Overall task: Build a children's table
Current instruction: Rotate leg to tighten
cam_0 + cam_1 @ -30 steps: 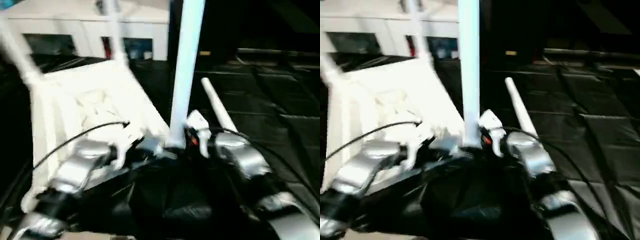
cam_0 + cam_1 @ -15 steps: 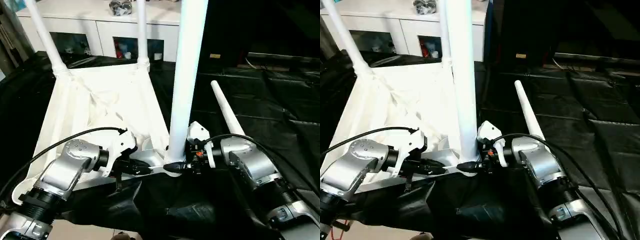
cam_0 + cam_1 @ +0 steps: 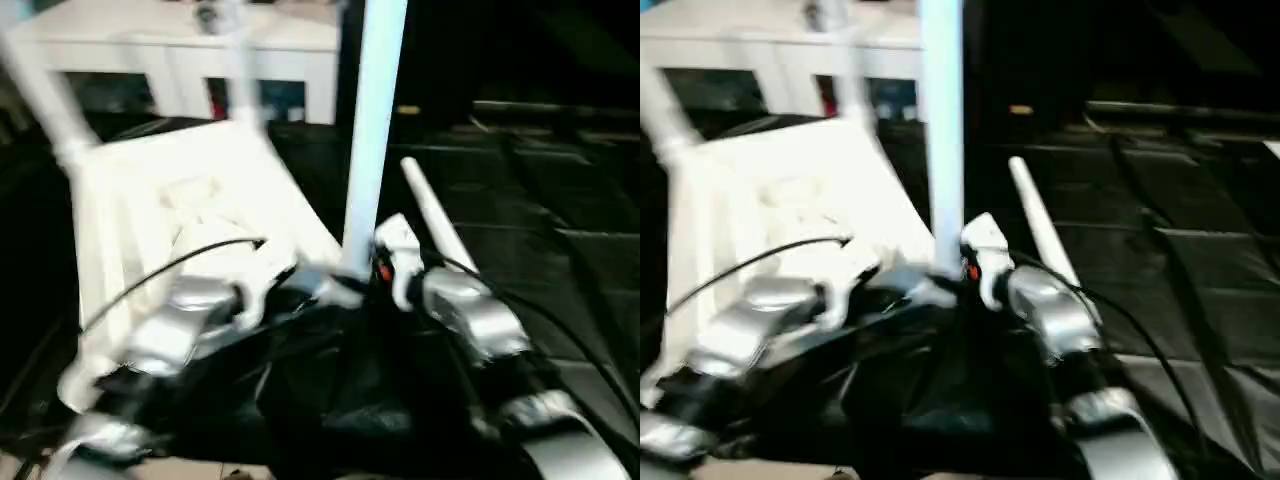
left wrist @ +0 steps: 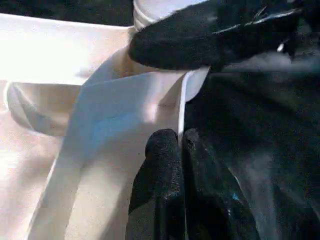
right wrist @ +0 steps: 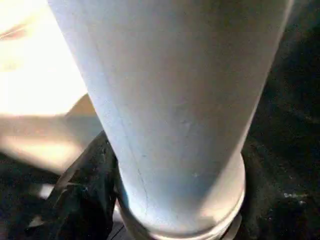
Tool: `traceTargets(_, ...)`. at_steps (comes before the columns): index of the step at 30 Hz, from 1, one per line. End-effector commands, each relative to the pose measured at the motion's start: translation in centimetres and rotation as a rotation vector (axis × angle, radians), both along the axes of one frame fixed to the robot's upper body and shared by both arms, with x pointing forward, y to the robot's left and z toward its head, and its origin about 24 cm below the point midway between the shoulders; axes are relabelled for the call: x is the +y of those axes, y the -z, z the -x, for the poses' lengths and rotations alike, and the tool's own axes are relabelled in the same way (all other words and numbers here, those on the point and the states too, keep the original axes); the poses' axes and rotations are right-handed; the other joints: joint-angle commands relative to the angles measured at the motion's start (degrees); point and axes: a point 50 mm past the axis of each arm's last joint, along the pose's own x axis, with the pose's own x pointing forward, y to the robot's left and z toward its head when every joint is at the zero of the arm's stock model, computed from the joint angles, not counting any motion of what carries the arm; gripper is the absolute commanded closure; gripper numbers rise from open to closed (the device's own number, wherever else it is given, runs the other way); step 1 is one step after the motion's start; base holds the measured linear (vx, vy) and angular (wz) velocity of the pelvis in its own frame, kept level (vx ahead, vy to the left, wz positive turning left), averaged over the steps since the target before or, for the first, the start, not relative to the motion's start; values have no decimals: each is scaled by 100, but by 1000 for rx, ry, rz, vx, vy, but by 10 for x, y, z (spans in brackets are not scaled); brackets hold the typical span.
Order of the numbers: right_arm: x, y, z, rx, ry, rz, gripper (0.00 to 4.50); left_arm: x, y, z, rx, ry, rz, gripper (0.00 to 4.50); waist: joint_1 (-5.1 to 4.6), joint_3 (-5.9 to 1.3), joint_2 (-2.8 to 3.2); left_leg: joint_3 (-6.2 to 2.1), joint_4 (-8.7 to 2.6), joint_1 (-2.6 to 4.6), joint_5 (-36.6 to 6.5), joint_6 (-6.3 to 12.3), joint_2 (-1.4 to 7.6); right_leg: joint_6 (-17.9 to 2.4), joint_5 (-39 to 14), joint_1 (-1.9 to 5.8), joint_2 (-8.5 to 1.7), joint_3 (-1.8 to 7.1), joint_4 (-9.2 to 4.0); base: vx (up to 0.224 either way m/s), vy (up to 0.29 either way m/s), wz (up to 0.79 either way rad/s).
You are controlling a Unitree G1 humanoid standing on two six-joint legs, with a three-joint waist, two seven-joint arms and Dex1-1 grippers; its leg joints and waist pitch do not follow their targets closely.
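Note:
The white tabletop (image 3: 190,200) lies upside down on black sheeting. Two white legs (image 3: 45,95) stand in its far corners. A third leg (image 3: 372,140) stands upright in the near right corner socket. My right gripper (image 3: 352,285) is partly open around this leg's base; one black finger (image 5: 85,195) lies against the tube (image 5: 170,100). My left gripper (image 4: 180,145) is shut on the tabletop's thin near edge (image 4: 182,100), just beside that corner. A fourth leg (image 3: 432,222) lies loose on the sheeting to the right.
A white cabinet (image 3: 180,50) with glass doors stands behind the tabletop. Black sheeting (image 3: 560,200) covers the floor to the right, with folds and seams. Black cables loop over both silver forearms (image 3: 470,315).
The camera has shifted and the picture has blurred. Both grippers stay at the tabletop's near right corner, and the upright leg stands in the same socket.

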Motion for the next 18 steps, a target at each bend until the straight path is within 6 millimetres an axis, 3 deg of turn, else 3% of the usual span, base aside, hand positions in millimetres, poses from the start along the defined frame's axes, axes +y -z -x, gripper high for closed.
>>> traceTargets(1, 22, 15, 9, 64, -16, 5, 171, -6, -20, -13, -85, -86, 53, 450, 23, -434, 7, -45, -368, -16, -604, 142, 108, -1133, -1015, 348, -374, 307, -409, 0, 0, 0)
traceTargets(3, 28, 16, 6, 56, 21, 2, 171, -16, -22, -12, -95, -79, 77, 450, 19, -443, -20, -41, -360, -26, -529, 218, 112, -1203, -842, 357, -382, 300, -379, 0, 0, 0)
traceTargets(5, 30, 15, 5, 66, 7, -41, 116, -19, -22, -10, -99, -50, 83, 450, 27, -442, 2, -32, -352, -5, -548, 308, 116, -1246, -728, 351, -381, 307, -379, 0, 0, 0)
traceTargets(9, 31, 5, 6, 28, -83, -75, 78, -19, -21, 0, -97, 64, 78, 450, 22, -431, 3, -31, -362, -3, -597, 425, 128, -1329, -559, 364, -379, 305, -363, 0, 0, 0)
traceTargets(18, 16, -10, 18, -80, -446, -51, 78, -2, -17, 19, -44, 281, 60, 450, 71, -403, 32, -27, -378, 41, -902, 392, 156, -1336, -855, 333, -369, 317, -391, 0, 0, 0)
